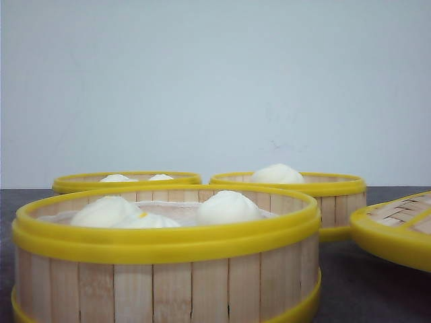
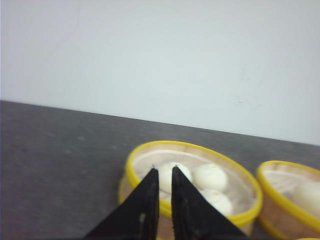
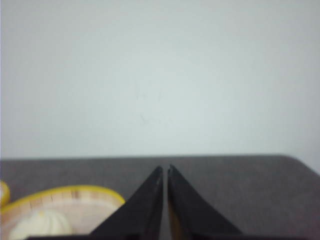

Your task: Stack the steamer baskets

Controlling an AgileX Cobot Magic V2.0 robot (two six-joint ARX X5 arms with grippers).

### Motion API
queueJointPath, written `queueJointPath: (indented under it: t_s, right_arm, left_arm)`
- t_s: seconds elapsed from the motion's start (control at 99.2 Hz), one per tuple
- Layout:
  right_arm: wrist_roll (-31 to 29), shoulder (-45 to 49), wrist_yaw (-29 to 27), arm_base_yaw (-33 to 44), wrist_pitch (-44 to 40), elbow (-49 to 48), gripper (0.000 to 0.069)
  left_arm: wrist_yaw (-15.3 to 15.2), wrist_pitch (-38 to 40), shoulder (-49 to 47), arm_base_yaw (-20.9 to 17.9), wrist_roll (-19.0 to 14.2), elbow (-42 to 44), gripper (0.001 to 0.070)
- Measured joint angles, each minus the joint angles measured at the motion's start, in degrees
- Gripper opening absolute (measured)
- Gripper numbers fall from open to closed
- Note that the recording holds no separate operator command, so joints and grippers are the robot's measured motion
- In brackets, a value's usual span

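Three steamer baskets with pale slat walls and yellow rims stand on the dark table. The nearest steamer basket holds three white buns, and two more sit behind it, the back left basket and the back right basket. Neither gripper shows in the front view. My left gripper hovers over the near rim of a basket holding three buns, its black fingers a narrow gap apart and holding nothing. Another basket sits beside it. My right gripper is shut and empty, beside a basket with one bun.
A flat yellow-rimmed woven lid lies at the right of the table, close to the nearest basket. A pale wall stands just behind the table's far edge. Bare dark tabletop lies beyond the right gripper.
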State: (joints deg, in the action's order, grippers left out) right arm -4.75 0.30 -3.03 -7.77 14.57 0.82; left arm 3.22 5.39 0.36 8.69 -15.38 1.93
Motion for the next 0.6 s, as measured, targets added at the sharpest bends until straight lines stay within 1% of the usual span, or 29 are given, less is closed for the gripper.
queueJointPath:
  t_s: [0.06, 0.121, 0.181, 0.222, 0.242, 0.262, 0.323, 0.343, 0.363, 0.393, 0.444, 0.494, 0.554, 0.605]
  right_arm:
    - [-0.81, 0.0, 0.0, 0.0, 0.96, 0.0, 0.0015]
    - [-3.61, 0.0, 0.04, 0.0, 1.31, 0.0, 0.0015]
    - [-7.91, 0.0, 0.07, 0.0, 2.21, 0.0, 0.0015]
    - [-10.95, 0.0, 0.02, 0.0, 2.95, 0.0, 0.0015]
    - [-12.39, 0.0, 0.02, 0.0, 3.15, 0.0, 0.0015]
    - [-13.77, 0.0, 0.02, 0.0, 3.26, 0.0, 0.0015]
    - [-17.31, 0.0, 0.17, 0.0, 2.75, 0.0, 0.0015]
    - [-18.32, 0.0, 0.57, 0.0, 2.36, 0.0, 0.0015]
    - [-19.15, 0.0, 1.18, 0.0, 1.95, 0.0, 0.0015]
    - [-20.15, 0.0, 2.62, 0.0, 1.11, 0.0, 0.0015]
    - [-21.18, 0.0, 4.74, 0.0, -0.28, 0.0, 0.0015]
    - [-21.77, 0.0, 6.54, 0.0, -1.77, 0.0, 0.0015]
    - [-22.23, 0.0, 8.2, 0.0, -3.61, 0.0, 0.0015]
    - [-22.43, 0.0, 9.11, 0.0, -5.22, 0.0, 0.0015]
  left_arm:
    - [0.94, -0.02, 0.0, 0.0, -3.98, 0.09, 0.0022]
    - [1.97, -0.24, 0.0, 0.0, -8.66, 0.63, 0.0022]
    - [4.68, 0.11, -0.02, -0.02, -13.73, 1.22, 0.0025]
    - [6.29, 0.22, -0.04, -0.02, -16.94, 1.51, 0.0044]
    - [6.84, 0.26, -0.04, -0.02, -18.53, 1.57, 0.0068]
    - [7.28, 0.24, -0.04, -0.02, -20.15, 1.57, 0.0107]
    - [7.78, -0.26, -0.02, -0.02, -25.27, 1.57, 0.028]
    - [8.11, -0.87, 0.02, -0.02, -26.77, 1.68, 0.0327]
    - [8.48, -2.08, 0.15, -0.04, -28.15, 2.01, 0.0362]
    - [8.7, -4.92, 0.83, -0.04, -29.64, 3.1, 0.0393]
    - [8.2, -10.75, 3.48, -0.07, -30.58, 6.27, 0.041]
    - [5.9, -17.03, 8.0, -0.42, -29.75, 10.86, 0.0416]
    - [3.72, -21.81, 14.64, -1.33, -26.64, 16.65, 0.0417]
    - [2.82, -24.85, 21.97, -2.14, -22.69, 22.6, 0.0417]
